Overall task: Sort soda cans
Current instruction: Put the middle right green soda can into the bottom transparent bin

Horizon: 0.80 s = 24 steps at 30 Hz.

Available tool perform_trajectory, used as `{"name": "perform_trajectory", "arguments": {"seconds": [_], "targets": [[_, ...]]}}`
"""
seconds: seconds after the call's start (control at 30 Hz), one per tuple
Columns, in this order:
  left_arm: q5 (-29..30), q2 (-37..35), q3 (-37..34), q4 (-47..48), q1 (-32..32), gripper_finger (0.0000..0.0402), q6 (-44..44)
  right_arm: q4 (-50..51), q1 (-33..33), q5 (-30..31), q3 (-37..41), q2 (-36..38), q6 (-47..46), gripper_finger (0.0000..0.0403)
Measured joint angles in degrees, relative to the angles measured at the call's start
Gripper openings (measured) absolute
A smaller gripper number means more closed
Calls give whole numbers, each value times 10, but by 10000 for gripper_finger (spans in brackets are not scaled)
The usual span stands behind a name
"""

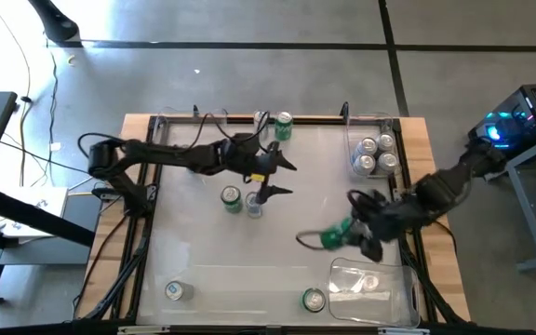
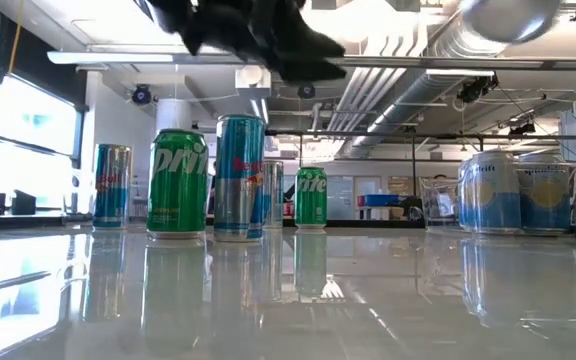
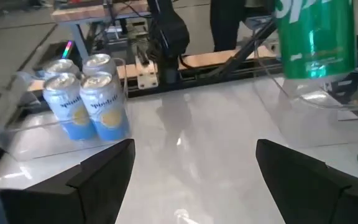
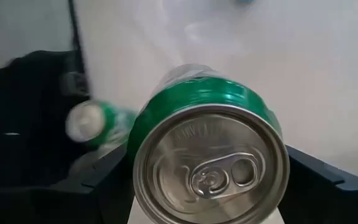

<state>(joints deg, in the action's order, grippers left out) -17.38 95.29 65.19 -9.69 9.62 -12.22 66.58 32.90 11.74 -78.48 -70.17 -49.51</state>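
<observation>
My right gripper [image 1: 338,234] is shut on a green soda can [image 4: 210,99], held above the table by the near-right clear bin [image 1: 370,284]. That can also shows in the left wrist view [image 3: 316,37]. My left gripper [image 1: 285,177] hovers open and holds nothing over the table's middle, beside a green can [image 1: 231,197] and a blue can [image 1: 252,207], both standing upright. Another green can [image 1: 284,126] stands at the far edge. Near the front edge stand a can [image 1: 174,290] and a green one [image 1: 314,299]. Silver-white cans [image 3: 86,99] stand in the far-right bin. My right gripper pinches the green can's side wall [image 4: 140,146] between its two fingers [image 4: 107,177], one on each side. The can's silver top [image 4: 213,168] faces the wrist camera. The can is lifted clear of the table and stands roughly upright in the left wrist view.
Clear plastic bins sit at the far right [image 1: 352,140] and near right of the glossy white table [image 1: 203,251]. Cables and frame rails run along the left and far edges. Open tabletop lies between the middle cans and the front edge.
</observation>
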Motion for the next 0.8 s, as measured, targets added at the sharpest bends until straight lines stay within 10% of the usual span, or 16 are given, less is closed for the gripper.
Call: {"name": "perform_trajectory", "arguments": {"seconds": [0.37, 0.8], "targets": [[135, -127, 0, 172, -121, 329, -21, 63, 132, -102, -6, -98, -296, 288], [315, -201, 0, 237, -257, 329, 12, 52, 136, -112, -6, -232, -207, 288]]}}
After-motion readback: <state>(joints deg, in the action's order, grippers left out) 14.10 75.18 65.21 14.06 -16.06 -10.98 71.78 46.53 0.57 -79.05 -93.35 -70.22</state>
